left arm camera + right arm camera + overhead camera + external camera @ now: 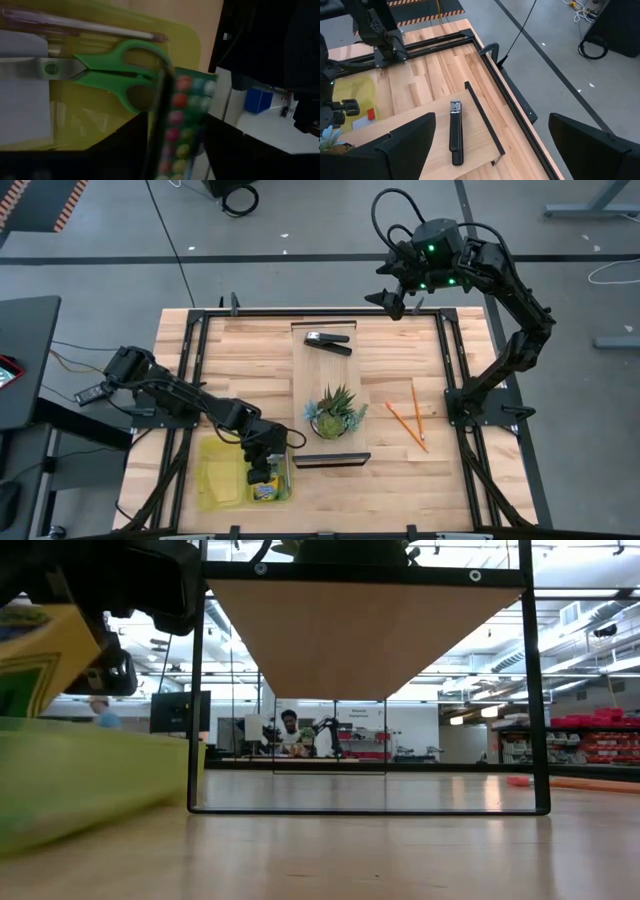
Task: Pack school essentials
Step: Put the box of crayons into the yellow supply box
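On the left of the wooden counter (260, 345), the translucent yellow-green plastic pouch (215, 475) lies flat, already holding the green-handled scissors (115, 75), a pale note pad (22, 107) and a thin pen (85, 26). The left claw (262, 470) hovers at the pouch's right edge with the yellow-and-green crayon box (266, 490) between its part-open fingers, apparently letting it go there. Midway stands the spiky green potted plant (335, 415), beyond it the black stapler (328, 342). Farther right, two thin orange pencils (410, 422) await packing. The right claw (392, 298) waits wide open and empty above the counter's far edge.
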Robot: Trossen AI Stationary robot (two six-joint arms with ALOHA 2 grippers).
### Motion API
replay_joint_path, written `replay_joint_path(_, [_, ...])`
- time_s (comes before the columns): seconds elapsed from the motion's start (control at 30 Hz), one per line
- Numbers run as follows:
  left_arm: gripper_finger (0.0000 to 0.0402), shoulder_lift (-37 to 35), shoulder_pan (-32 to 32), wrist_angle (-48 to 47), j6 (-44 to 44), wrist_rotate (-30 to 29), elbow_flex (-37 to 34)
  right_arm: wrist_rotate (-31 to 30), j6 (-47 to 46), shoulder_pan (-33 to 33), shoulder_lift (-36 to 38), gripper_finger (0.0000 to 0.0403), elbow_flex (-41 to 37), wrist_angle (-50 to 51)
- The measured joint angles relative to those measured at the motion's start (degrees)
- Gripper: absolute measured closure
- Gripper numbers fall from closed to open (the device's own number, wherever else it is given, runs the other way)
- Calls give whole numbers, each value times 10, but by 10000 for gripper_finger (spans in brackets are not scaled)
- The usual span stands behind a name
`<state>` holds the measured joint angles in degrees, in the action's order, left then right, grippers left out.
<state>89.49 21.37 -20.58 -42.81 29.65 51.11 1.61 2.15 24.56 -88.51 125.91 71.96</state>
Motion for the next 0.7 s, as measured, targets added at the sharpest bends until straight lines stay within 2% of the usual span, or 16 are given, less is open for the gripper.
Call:
replay_joint_path(0.13, [166, 0, -5, -3, -4, -1, 0, 0, -3, 0, 0, 8, 0, 0])
replay_joint_path(0.27, [139, 0, -10, -8, -16, -2, 0, 0, 0, 0, 0, 8, 0, -1])
replay_joint_path(0.57, [129, 0, -11, -70, -20, -6, 7, -5, 11, 1, 0, 8, 0, -1])
replay_joint_path(0.7, [129, 0, -20, -110, -16, -38, 24, -5, 18, 1, 0, 8, -5, -12])
